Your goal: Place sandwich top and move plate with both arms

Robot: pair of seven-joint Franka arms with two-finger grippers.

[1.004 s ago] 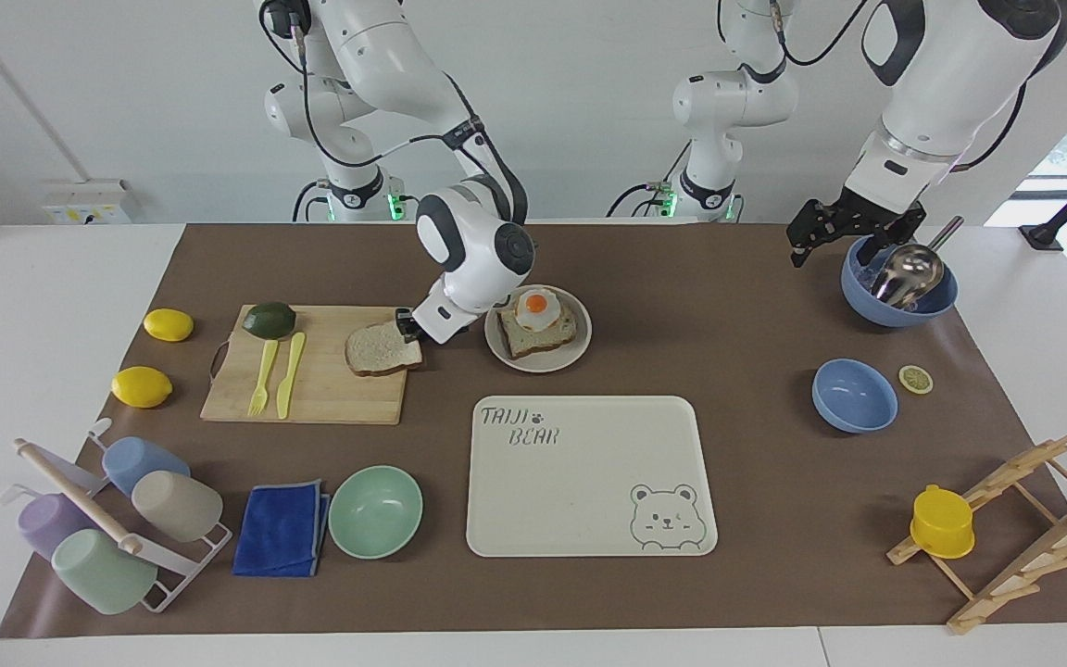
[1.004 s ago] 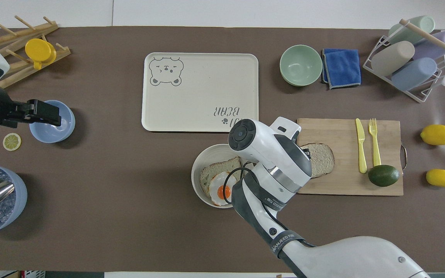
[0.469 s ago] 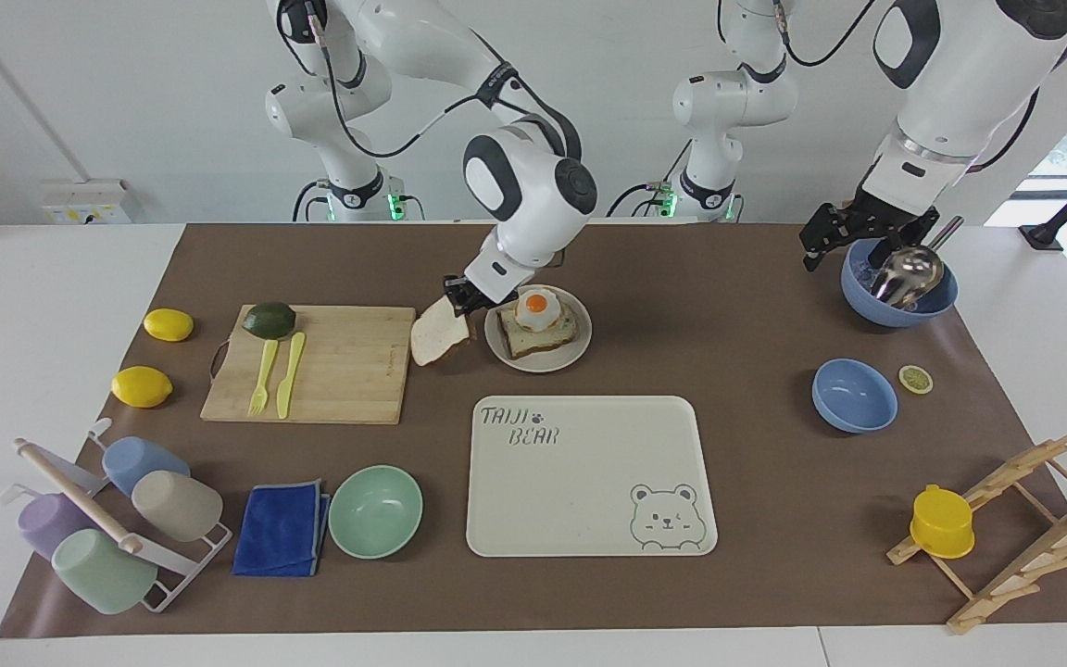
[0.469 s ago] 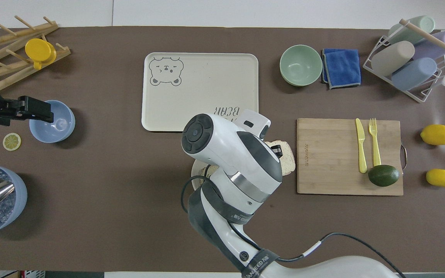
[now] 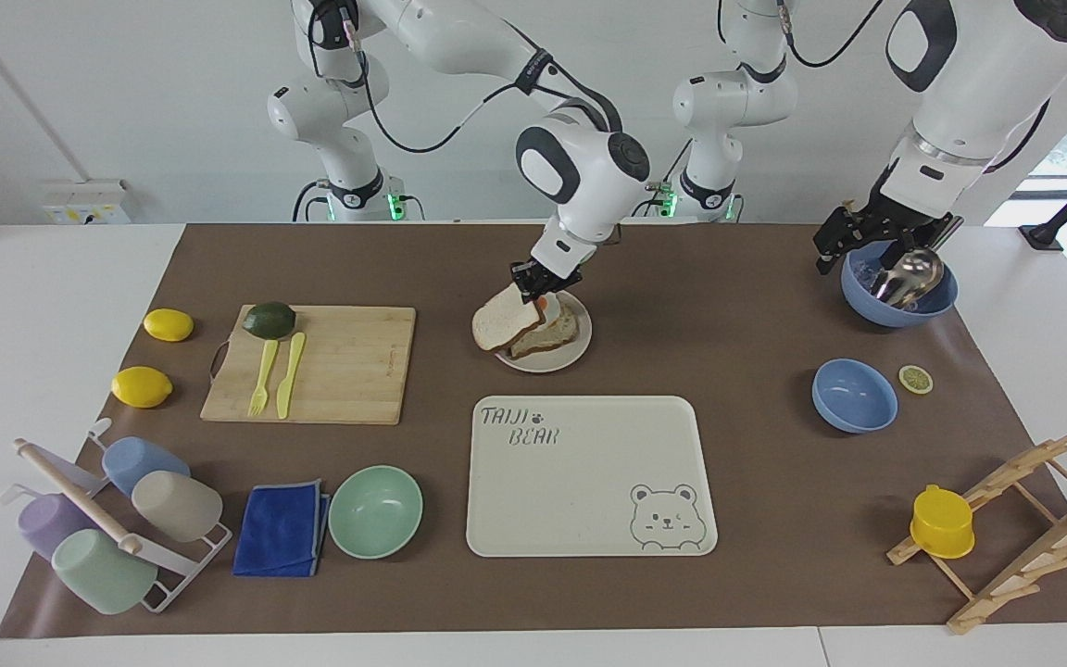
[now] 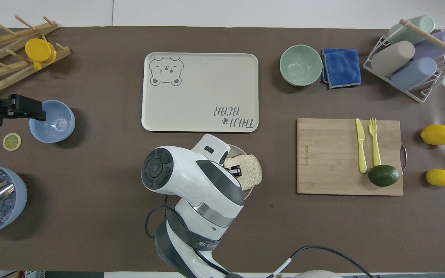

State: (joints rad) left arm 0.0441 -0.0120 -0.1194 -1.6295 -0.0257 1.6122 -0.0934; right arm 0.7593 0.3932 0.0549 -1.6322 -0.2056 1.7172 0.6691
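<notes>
Plate (image 5: 574, 355) holds egg-topped bread (image 5: 552, 335). Right gripper (image 5: 540, 279) fingers pinch the tilted tan bread slice (image 5: 504, 324) above it. Left gripper (image 5: 867, 243) over the small empty blue bowl (image 5: 898, 295); fingers' state unclear.

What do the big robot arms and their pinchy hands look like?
Both arms are chunky, glossy white tubes with rounded dark grey joints and round end caps. The right arm has thin black cables looping along it and a grey band with white lettering. The right gripper and left gripper are black and boxy.
</notes>
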